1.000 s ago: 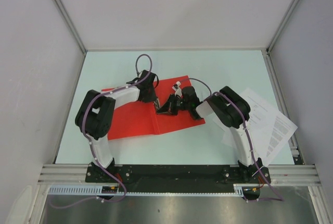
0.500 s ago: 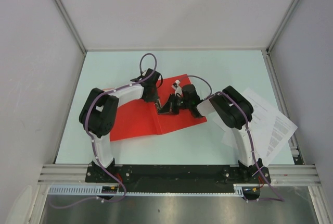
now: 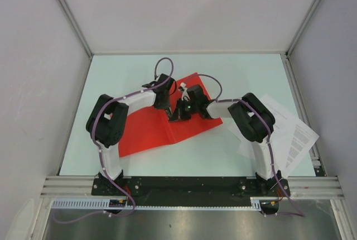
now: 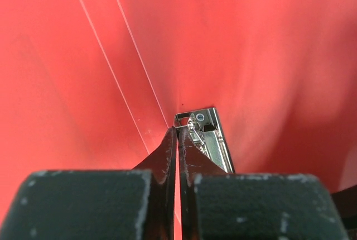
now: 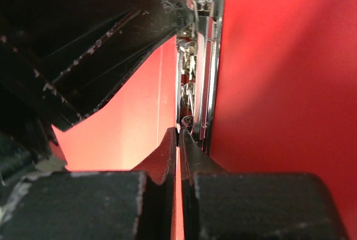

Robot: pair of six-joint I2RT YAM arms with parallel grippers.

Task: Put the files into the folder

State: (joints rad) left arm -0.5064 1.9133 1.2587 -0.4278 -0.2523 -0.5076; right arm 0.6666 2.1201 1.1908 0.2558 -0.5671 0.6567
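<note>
Folder: The red folder (image 3: pixel 150 125) lies open on the table (image 3: pixel 240 72), left of centre.
Files: The printed sheets (image 3: pixel 290 131) are fanned at the table's right edge, partly under the right arm and nearly reaching the folder.
Left gripper: The left gripper (image 4: pixel 178 134) is clenched, its tips set at one end of the metal spring clip (image 4: pixel 205 134) by the spine fold. Whether anything is nipped cannot be told.
Right gripper: The right gripper (image 5: pixel 178 135) is clenched at the clip's opposite end, and a hold cannot be confirmed here either.
Step in hand: This is judged to be the working open of the clip, with no sheet yet fetched.
Method advised: The base should be pinned by one gripper while the lever is raised by the other, so that the folder is not dragged. Light force is recommended.
Overhead view: The files and the folder's position are shown only here.
Wrist views: Only these resolve the clip. The right wrist view shows the left fingers touching its far end.
</note>
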